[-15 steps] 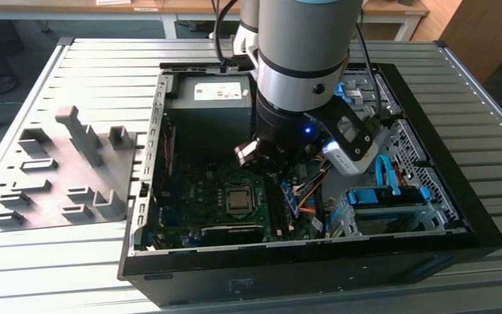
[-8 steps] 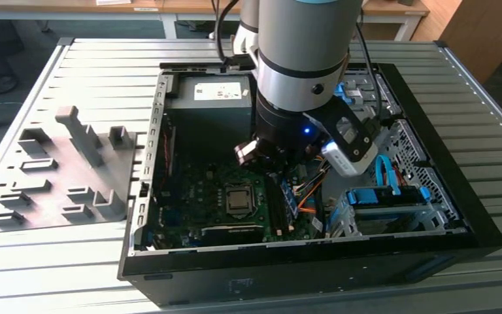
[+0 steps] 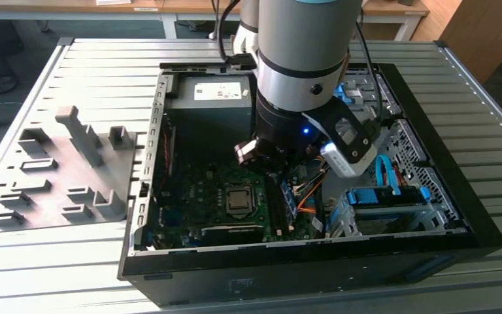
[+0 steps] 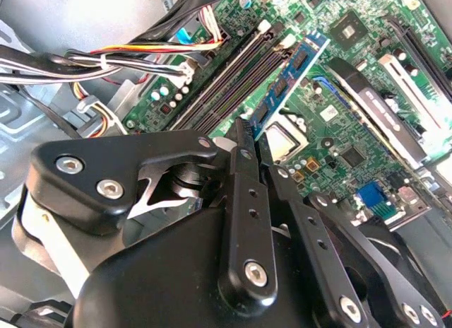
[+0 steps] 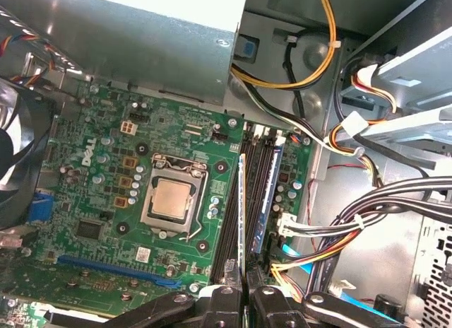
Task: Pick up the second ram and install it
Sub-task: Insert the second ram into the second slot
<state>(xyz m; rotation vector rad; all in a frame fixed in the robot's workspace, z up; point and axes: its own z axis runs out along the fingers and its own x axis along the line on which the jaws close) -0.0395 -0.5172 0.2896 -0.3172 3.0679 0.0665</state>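
Observation:
In the exterior view my gripper (image 3: 267, 159) reaches down into the open computer case (image 3: 303, 261), over the motherboard's memory slots. It is shut on the second ram (image 5: 242, 208), a thin stick that the first wrist view shows edge-on and upright, rising from between my black fingers (image 5: 224, 300). The second wrist view shows its blue-labelled face (image 4: 289, 80) running away from my fingertips (image 4: 242, 133) along the dark slots (image 4: 226, 80). Another ram stick (image 5: 268, 201) stands seated in the neighbouring slot. I cannot tell whether the held stick touches its slot.
The processor socket (image 5: 173, 201) lies beside the slots. Bundles of coloured cables (image 5: 367, 222) crowd the other side. A power supply (image 3: 212, 98) sits at the back of the case and a blue drive cage (image 3: 386, 196) on the exterior view's right. Gray holder blocks (image 3: 68, 170) stand outside on the exterior view's left.

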